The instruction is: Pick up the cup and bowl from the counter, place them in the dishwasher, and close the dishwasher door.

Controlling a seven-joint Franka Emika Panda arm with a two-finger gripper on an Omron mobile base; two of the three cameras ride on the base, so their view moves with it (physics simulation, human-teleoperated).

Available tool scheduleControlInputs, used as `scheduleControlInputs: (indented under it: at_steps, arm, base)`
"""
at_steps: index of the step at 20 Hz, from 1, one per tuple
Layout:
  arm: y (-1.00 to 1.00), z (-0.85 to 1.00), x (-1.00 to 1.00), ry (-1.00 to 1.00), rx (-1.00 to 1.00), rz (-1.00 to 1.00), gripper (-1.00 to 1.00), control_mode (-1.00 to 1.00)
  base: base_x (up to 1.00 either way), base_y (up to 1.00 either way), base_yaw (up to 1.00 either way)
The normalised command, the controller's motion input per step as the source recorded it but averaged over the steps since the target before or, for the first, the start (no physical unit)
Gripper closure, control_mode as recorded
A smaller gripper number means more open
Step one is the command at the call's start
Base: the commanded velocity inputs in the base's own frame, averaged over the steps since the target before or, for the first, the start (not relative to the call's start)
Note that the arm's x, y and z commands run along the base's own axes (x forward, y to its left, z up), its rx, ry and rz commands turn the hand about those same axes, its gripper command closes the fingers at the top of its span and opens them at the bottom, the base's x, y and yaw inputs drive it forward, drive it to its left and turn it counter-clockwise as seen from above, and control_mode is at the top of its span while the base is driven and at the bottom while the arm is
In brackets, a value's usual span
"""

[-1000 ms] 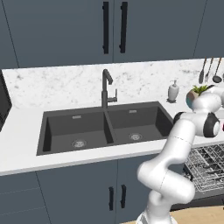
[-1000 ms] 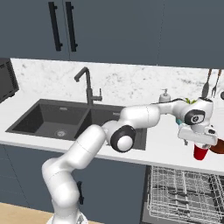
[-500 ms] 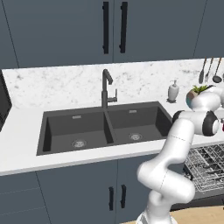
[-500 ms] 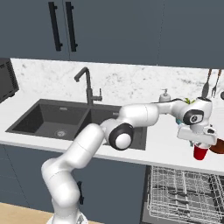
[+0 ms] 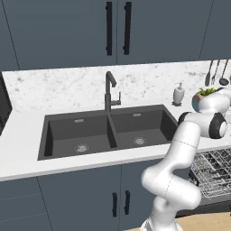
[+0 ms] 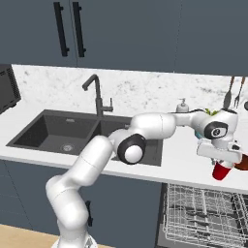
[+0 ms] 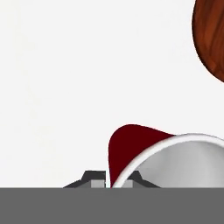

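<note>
Reaching far to the right over the counter [image 6: 179, 167], white arm stretched out from the base, gripper [image 6: 224, 163] pointing down with jaws closed on the rim of the red cup [image 6: 222, 171]. Seen from the right base camera: cup hanging tilted under the hand, above the counter's front edge and behind the pulled-out wire rack of the dishwasher [image 6: 203, 215]. Just beside the cup, at the frame's right edge, a sliver of the brown wooden bowl [image 6: 242, 163] resting on the worktop. From the hand camera: red cup [image 7: 131, 148] close up with its white rim and grey inside, finger tips [image 7: 94, 178] pinching the wall at the bottom, bowl [image 7: 212, 37] in the upper right corner on the white surface. From the left base camera: dark double sink [image 5: 108, 131] with black tap [image 5: 109, 90] left of the arm, soap dispenser [image 5: 179, 94] and potted plant [image 5: 204, 97] against the marble backsplash, utensils [image 5: 216, 72] hanging on the wall, grey rack of the dishwasher [image 5: 214, 173] open below the counter [image 5: 22, 149].
</note>
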Motion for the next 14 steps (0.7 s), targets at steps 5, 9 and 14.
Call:
scheduleControlInputs:
  at_steps: [5,9,14]
  arm:
    - [0.48,-0.19,-0.86,-0.13,0.00,0.16,1.00,-1.00]
    - [0.49,-0.36,-0.82,-0.10,0.00,0.19,1.00,-1.00]
    - [0.47,-0.50,-0.75,-0.10,0.00,0.19,1.00,-1.00]
  base:
    - [0.00,0.00,0.00]
    - [0.00,0.00,0.00]
    - [0.00,0.00,0.00]
